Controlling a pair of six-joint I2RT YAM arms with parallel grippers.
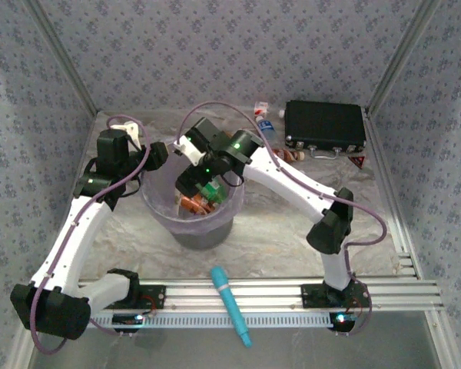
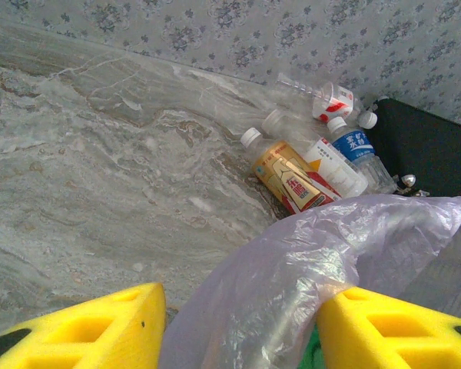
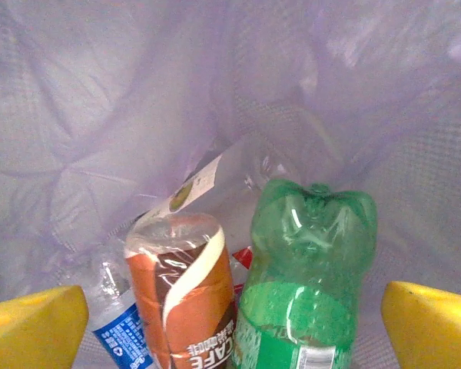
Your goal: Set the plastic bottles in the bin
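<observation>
Seen from above, a round dark grey bin (image 1: 190, 231), lined with a crinkled translucent pale-lilac film bag, stands at the centre of a marbled grey table (image 1: 276, 231). The right gripper (image 3: 230, 338) hangs inside it, its blocky yellow fingers (image 3: 31, 323) spread wide at the lower corners of its wrist view. Between them, touching neither, lies a clear green bottle (image 3: 307, 277) with its lobed base toward the camera, beside a brown-labelled bottle (image 3: 184, 307) and a clear blue-labelled bottle (image 3: 119, 334) — all three inside the bin. The left gripper (image 2: 238, 338) sits at the bin's left rim, its fingers apart with the glossy film bulging up between them. More plastic bottles (image 2: 292, 181) — gold, white and blue labels, white caps — lie clustered on the table at the upper right of the left wrist view, next to a flat black case (image 2: 434, 150). A smooth teal stick (image 1: 230, 305) lies at the bottom centre of the overhead view.
</observation>
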